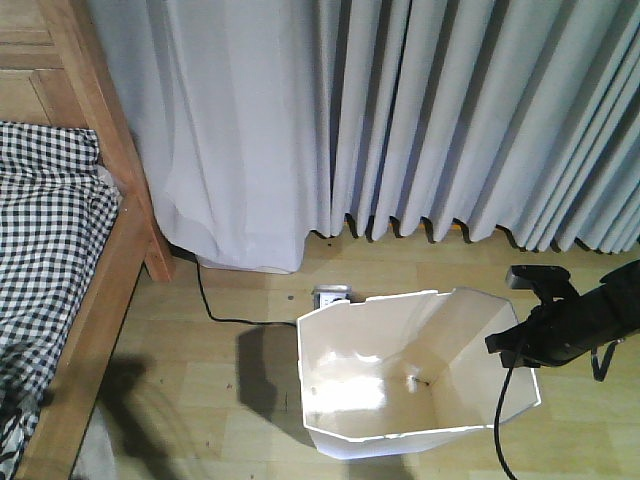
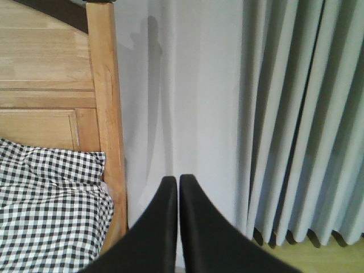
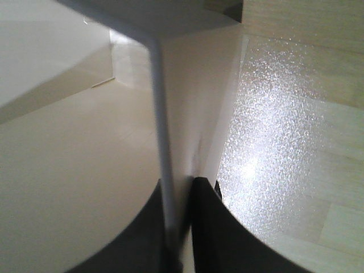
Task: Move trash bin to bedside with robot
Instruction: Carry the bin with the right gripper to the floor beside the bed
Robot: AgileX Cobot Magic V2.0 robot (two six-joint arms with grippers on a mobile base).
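White plastic bin (image 1: 380,345) stands on the wood floor (image 1: 225,345), lower centre-right of the front view, well apart from the bed (image 1: 105,270) at the left edge. The right end effector (image 3: 181,185) is pinched shut on the bin's thin right wall, one finger inside and one outside. The left end effector (image 2: 177,181) is closed and empty, facing the curtain (image 2: 296,114). Dragging well probably means a firm pinch, a slow leftward slide, and avoiding the black cable (image 1: 208,300) between bin and bed.
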